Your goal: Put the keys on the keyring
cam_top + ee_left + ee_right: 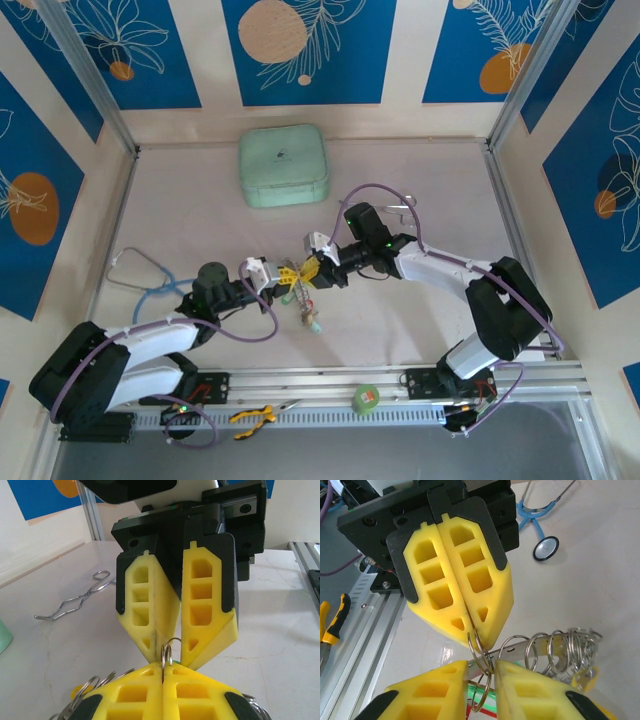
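Observation:
Mid-table, my left gripper [285, 277] and right gripper [318, 268] meet tip to tip. The keys [308, 308] dangle beneath them with coloured tags. In the left wrist view my left gripper [163, 680] is shut on a small split ring [167, 652], which stands up between its pads. The right gripper [171, 657] faces it with jaws slightly apart around that ring's loop. In the right wrist view my right gripper [480, 675] is open, its fingers either side of the split ring [482, 652]. The flat silvery keyring [520, 649] runs right, threaded with several rings [570, 645].
A mint-green case [284, 166] sits at the back. A blue-tubed stethoscope [150, 280] lies left of the left arm, and forceps [400, 208] lie behind the right arm. Pliers [255, 415] and a green tape roll [366, 398] rest on the front rail.

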You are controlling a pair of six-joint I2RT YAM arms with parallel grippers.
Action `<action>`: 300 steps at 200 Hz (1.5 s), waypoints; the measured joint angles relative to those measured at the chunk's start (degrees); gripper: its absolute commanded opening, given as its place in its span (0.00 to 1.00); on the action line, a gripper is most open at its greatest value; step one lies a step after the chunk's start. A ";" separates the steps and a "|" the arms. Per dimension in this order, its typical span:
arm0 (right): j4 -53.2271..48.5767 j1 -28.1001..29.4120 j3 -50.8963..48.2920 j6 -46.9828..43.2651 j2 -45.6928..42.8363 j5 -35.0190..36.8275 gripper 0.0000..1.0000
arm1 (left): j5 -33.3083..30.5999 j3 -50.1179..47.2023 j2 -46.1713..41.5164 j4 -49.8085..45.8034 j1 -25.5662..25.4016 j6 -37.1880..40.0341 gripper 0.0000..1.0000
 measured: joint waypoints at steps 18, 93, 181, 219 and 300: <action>0.00 0.00 0.22 -0.15 0.26 0.02 0.16 | 0.02 0.00 0.00 0.02 0.00 0.00 0.00; 0.26 -0.02 0.61 -0.72 0.55 -0.87 0.00 | 0.00 -0.04 0.00 0.31 0.00 -0.04 0.00; -9.68 1.07 5.86 -4.72 0.55 3.58 0.00 | -1.03 0.09 -2.97 -4.35 0.00 1.29 0.26; -19.56 4.00 11.04 -10.25 0.83 10.91 0.00 | -1.55 1.68 -5.66 -10.88 0.00 3.80 0.22; -30.56 8.17 17.97 -16.72 2.01 20.68 0.00 | -0.31 2.84 -5.25 -13.73 -0.22 5.64 0.05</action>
